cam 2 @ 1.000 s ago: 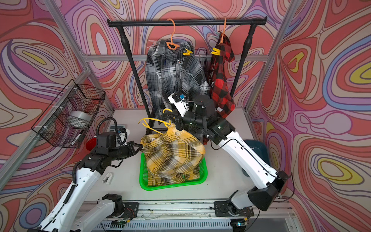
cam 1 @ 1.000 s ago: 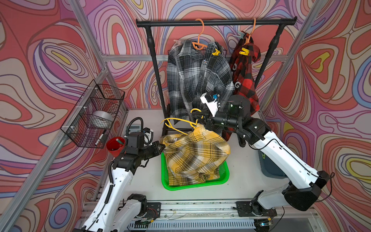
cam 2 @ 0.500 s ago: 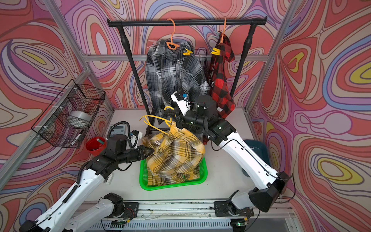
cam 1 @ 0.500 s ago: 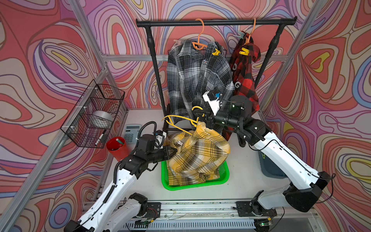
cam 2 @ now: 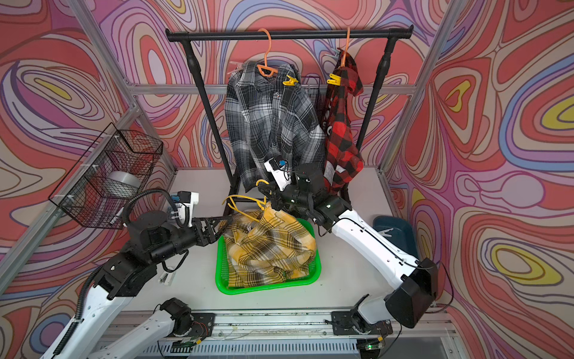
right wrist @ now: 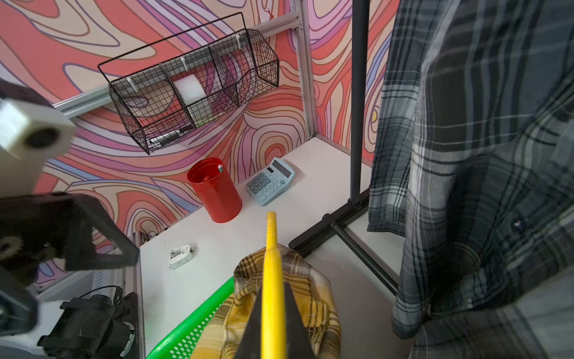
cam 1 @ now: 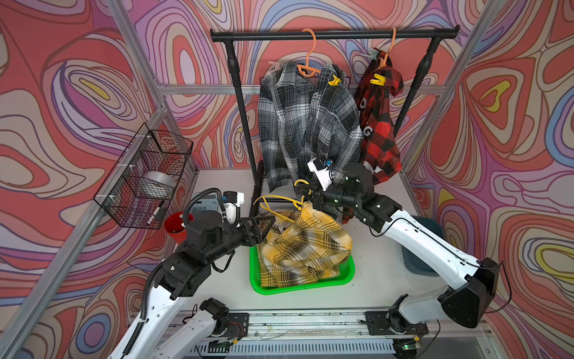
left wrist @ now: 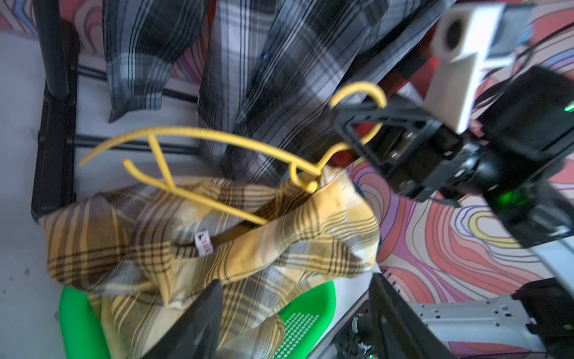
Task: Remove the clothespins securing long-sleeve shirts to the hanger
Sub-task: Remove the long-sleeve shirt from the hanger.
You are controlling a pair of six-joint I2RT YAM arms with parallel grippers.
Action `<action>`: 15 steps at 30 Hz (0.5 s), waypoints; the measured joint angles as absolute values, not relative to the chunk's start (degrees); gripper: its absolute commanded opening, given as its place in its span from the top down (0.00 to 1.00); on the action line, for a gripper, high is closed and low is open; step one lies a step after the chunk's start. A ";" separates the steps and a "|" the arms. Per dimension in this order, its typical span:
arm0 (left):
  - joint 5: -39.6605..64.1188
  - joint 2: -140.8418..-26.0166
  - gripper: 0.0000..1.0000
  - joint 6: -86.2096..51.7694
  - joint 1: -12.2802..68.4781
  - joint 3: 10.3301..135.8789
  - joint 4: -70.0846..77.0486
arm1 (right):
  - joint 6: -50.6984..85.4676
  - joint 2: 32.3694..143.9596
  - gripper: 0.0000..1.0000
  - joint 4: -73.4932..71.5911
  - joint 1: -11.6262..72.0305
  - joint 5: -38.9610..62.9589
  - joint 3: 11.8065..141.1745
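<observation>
Yellow-black shirt (cam 1: 306,245): slumping in a heap over the green basket (cam 1: 298,287), lower folds sinking out of sight inside. Cannot tell if any pin is gripping it.
Yellow hanger (cam 1: 273,200): sticking out bare toward the left arm, the other end running under the collar. Blurring in the left wrist view.
Right gripper (cam 1: 306,194): clamping the yellow hanger just below its hook and holding it above the basket.
Left gripper (cam 1: 264,222): pointing at the shirt's near edge with jaws spread wide. Cannot tell if it is touching cloth.
Grey shirt (cam 1: 304,124): hanging from an orange hanger (cam 1: 306,66) on the rack (cam 1: 335,32). A yellow clothespin (cam 1: 334,81) is biting one shoulder; a pale clothespin (cam 1: 272,65) on the other is hard to make out.
Red shirt (cam 1: 380,130): hanging bunched beside the grey one with a second yellow clothespin (cam 1: 377,80) on it. A teal clothespin (cam 1: 371,56) near the hook is showing too small to read.
Blue bin (cam 2: 403,223): the right arm is covering part of it. A loose clothespin (cam 2: 385,231) is lying inside.
Change: a second ago the left arm was already at the shirt's left edge with jaws pinched. Now it is higher with jaws parting. The right gripper is staying on the hanger.
</observation>
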State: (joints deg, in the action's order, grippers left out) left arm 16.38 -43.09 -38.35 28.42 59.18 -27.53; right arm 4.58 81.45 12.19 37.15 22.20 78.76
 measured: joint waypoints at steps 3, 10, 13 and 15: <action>17.19 -46.04 0.29 -44.18 27.62 58.04 -21.82 | 5.10 79.85 1.00 9.80 37.93 20.47 77.03; 19.35 -52.88 0.30 -59.40 25.87 49.08 -9.10 | 5.69 75.79 1.00 3.29 38.48 18.68 74.08; 19.03 -53.60 0.30 -63.24 25.52 48.21 -5.32 | 5.85 75.66 1.00 1.41 38.63 18.81 73.36; 18.76 -53.91 0.30 -65.21 25.04 48.21 -1.54 | 6.09 75.66 1.00 0.54 38.85 18.90 72.77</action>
State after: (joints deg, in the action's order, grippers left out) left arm 18.76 -53.91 -65.21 25.04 48.21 -1.54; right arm 6.09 75.66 0.54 38.85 18.90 72.77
